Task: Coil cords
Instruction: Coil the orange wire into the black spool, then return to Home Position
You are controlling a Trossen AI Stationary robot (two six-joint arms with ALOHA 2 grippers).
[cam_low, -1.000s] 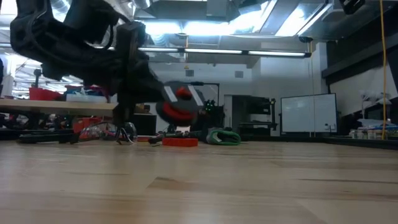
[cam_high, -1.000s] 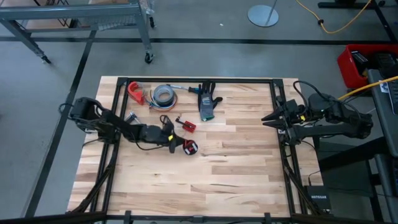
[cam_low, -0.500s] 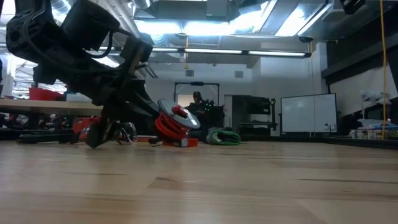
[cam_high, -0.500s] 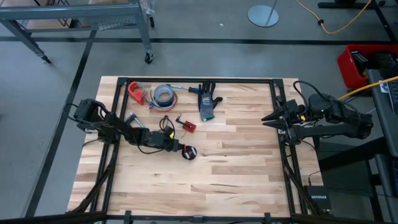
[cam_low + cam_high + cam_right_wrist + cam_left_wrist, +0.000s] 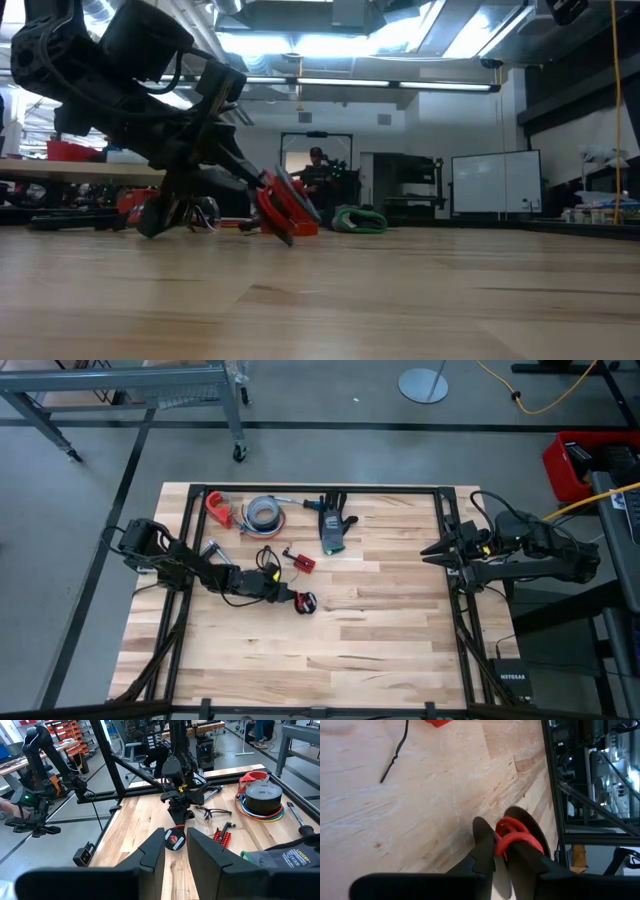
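The cord is a red coil wound around a black disc, lying just left of the table's middle. It also shows in the low view and in the right wrist view. My left gripper is shut on it, reaching in from the table's left. A loose thin black wire and a small red-and-black connector lie flat on the wood behind it. My right gripper hangs open by the table's right edge, holding nothing. My left gripper pinches the coil's red loops between its two fingers. The fingers come from the table's left, slanting down. The coil stands tilted, with its lower rim on the wood.
Along the far edge lie a grey tape roll, a red clamp and a blue-grey glove. Clear glasses lie near my left arm. A black frame edges the table. Bare wood lies toward the near and right sides.
My left gripper has come down and rolled, bringing the coil from the air to the table. Since then the coil has tipped steeper onto its lower rim.
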